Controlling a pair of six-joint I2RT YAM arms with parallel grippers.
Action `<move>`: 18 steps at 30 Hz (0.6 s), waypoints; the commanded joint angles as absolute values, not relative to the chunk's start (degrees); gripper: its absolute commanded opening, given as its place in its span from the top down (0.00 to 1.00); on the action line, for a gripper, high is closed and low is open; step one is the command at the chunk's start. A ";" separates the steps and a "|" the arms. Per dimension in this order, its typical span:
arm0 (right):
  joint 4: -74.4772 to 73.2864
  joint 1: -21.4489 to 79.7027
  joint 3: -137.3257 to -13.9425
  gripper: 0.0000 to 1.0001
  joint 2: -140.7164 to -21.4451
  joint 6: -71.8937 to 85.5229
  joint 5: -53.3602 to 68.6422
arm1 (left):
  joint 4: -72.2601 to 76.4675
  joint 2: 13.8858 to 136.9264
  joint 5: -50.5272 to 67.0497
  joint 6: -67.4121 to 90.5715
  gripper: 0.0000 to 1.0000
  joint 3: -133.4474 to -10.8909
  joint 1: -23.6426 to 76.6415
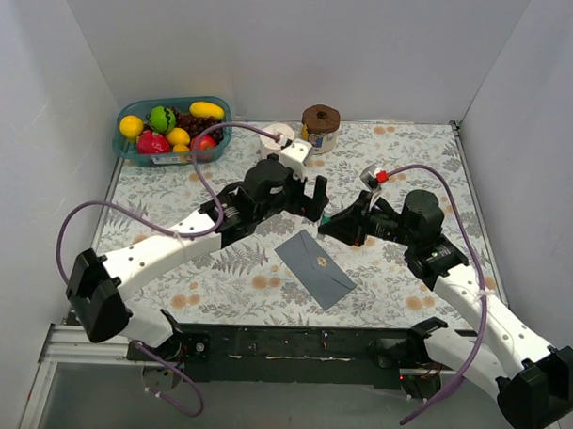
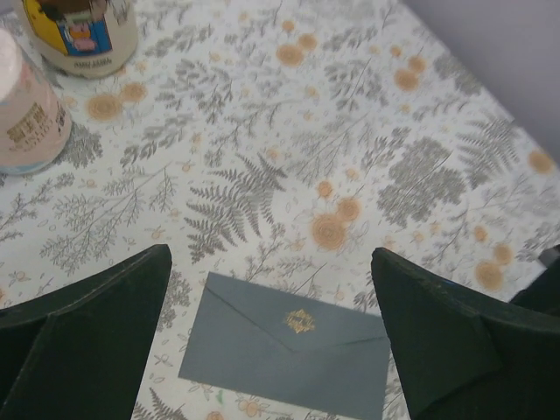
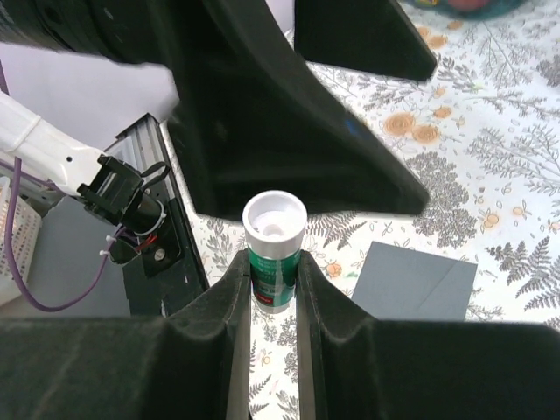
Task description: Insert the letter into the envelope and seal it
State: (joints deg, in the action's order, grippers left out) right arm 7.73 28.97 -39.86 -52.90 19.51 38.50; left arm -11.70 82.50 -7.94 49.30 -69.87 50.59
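Judging by how things lie, the task looks close to its end. The envelope (image 1: 315,269) lies flat on the counter (image 1: 401,162) between the two arms, with its pointed flap folded down and the gold seal (image 2: 299,321) showing at the flap's tip. The letter shows in none of the views, so it is most likely inside. The left fingers (image 2: 87,341) stand wide apart and empty, above the envelope and not touching it. The right fingers (image 3: 201,350) are drawn in narrow around a green tube (image 3: 274,278) with a white top, probably a glue stick, held to one side of the envelope and apart from it. What seems left is the sealing itself. Whether glue lies under the flap, or the flap is stuck fast, cannot be told from these views, so a press along its edges may be wanted.
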 commanded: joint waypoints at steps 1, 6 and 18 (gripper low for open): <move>12.48 29.97 -41.57 0.99 -50.45 18.63 36.74 | -5.10 72.70 -9.31 56.50 0.02 -68.47 48.08; 9.23 29.97 -41.05 0.99 -47.47 17.58 35.16 | -6.77 66.72 -15.46 58.36 0.02 -65.57 45.62; 6.94 29.97 -38.23 0.99 -47.11 17.22 30.77 | -7.30 60.21 -19.42 61.96 0.02 -58.71 44.91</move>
